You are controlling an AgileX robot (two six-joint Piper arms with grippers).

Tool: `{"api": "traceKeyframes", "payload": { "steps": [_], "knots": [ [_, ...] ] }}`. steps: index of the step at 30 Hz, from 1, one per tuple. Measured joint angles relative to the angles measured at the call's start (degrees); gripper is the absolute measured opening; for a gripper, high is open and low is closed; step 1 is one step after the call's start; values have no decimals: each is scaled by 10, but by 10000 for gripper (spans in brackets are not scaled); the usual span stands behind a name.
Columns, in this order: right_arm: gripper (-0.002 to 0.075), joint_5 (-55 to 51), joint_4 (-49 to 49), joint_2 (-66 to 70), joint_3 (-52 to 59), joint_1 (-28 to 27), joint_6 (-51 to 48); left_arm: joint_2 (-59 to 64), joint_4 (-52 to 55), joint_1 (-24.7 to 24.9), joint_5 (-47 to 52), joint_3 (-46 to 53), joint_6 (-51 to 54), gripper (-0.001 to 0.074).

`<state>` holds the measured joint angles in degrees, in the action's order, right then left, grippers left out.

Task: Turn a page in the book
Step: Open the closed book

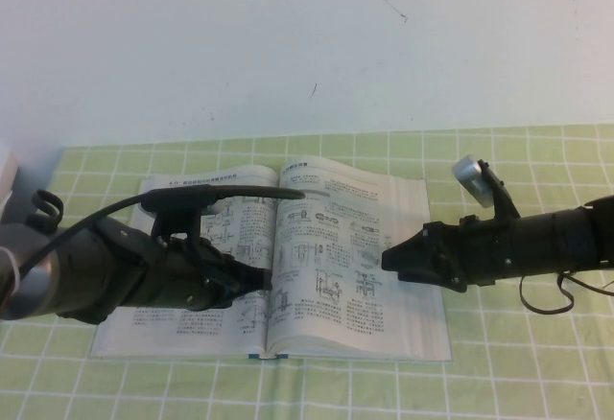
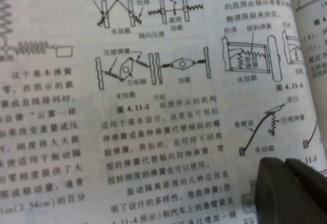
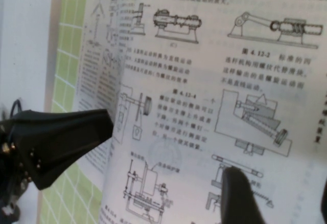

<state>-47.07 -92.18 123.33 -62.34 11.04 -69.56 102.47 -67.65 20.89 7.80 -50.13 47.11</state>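
Observation:
The book (image 1: pixel 355 219) lies open on the green checked cloth, white pages of black text and line drawings facing up. My left gripper (image 1: pixel 261 284) is shut and empty, low over the left page with its tip close to the gutter. The left wrist view shows its fingers (image 2: pixel 286 193) pressed together just above the print. My right gripper (image 1: pixel 391 259) hovers over the right-hand page (image 3: pixel 245 81), pointing at the gutter. It is open, with one finger (image 3: pixel 237 198) above a drawing. The left gripper (image 3: pixel 104 124) also shows in the right wrist view, at the fold.
The green checked cloth (image 1: pixel 518 362) covers the table around the book, under a white back wall. A pale object (image 1: pixel 5 175) sits at the far left edge. The two arms point at each other across the book.

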Motion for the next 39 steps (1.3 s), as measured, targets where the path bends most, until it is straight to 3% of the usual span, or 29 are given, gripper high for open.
{"api": "traceKeyframes", "payload": {
  "steps": [9,33,39],
  "knots": [
    [349,-69,-59,35,0,1,-53,0,0,0,3,0,0,-2],
    [349,-135,-63,35,-6,5,-86,0,-39,0,26,0,31,-2],
    [349,-132,19,-4,-59,-6,-35,0,-39,0,27,-1,45,-2]
  ]
}}
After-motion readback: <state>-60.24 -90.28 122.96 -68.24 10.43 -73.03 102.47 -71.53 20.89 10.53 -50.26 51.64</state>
